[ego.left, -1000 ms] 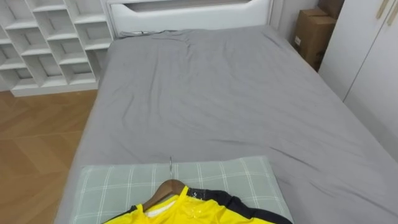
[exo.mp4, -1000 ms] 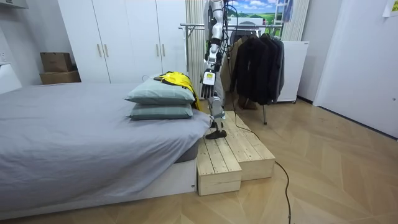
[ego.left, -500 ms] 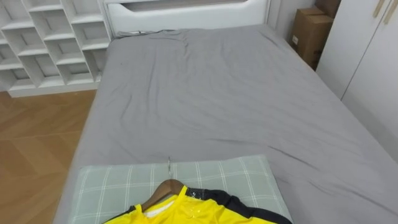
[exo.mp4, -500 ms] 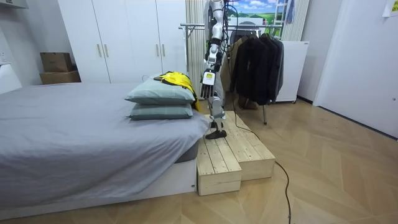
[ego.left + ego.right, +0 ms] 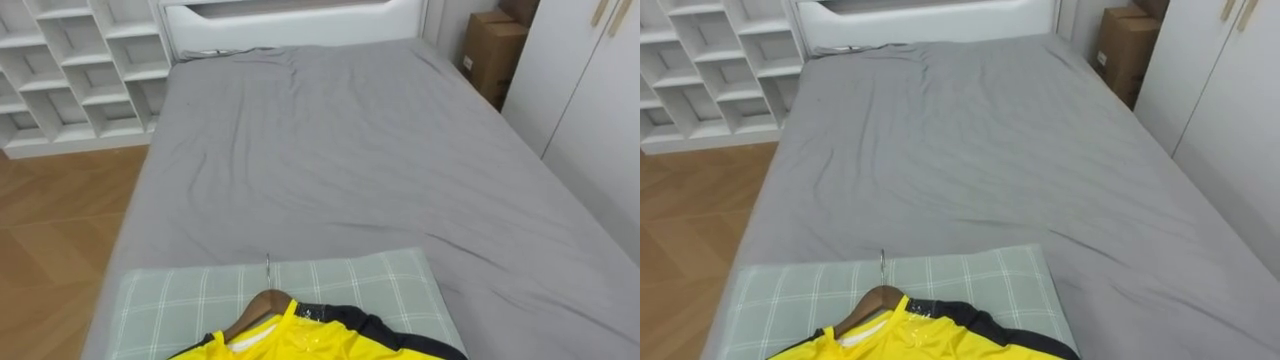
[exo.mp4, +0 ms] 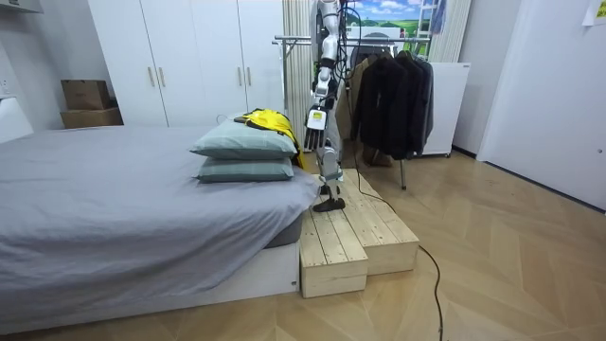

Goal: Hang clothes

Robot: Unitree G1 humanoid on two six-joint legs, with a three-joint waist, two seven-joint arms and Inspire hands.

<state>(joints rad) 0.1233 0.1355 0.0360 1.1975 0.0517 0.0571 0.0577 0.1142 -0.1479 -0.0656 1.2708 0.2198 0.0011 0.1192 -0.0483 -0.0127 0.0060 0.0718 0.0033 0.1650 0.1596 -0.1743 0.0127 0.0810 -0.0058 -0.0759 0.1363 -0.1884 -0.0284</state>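
Note:
A yellow shirt with dark trim (image 5: 300, 340) lies on a wooden hanger (image 5: 262, 305) on top of a green checked pillow (image 5: 170, 295), at the near end of the grey bed (image 5: 330, 150). The hanger's metal hook (image 5: 268, 268) points toward the bed's head. In the room view the shirt (image 6: 270, 121) rests on two stacked pillows (image 6: 244, 144). I stand upright on a wooden platform (image 6: 355, 232) beside them. My left hand (image 6: 316, 131) hangs by my side, fingers relaxed, holding nothing.
A clothes rack (image 6: 294, 40) with dark garments (image 6: 388, 90) stands right behind me. White shelves (image 5: 70, 70) line the floor left of the bed; a cardboard box (image 5: 492, 50) and white wardrobes (image 5: 590, 110) stand to its right.
The eye view has shifted slightly, so my head camera has moved a little. The shirt, the hanger and my stance are as before.

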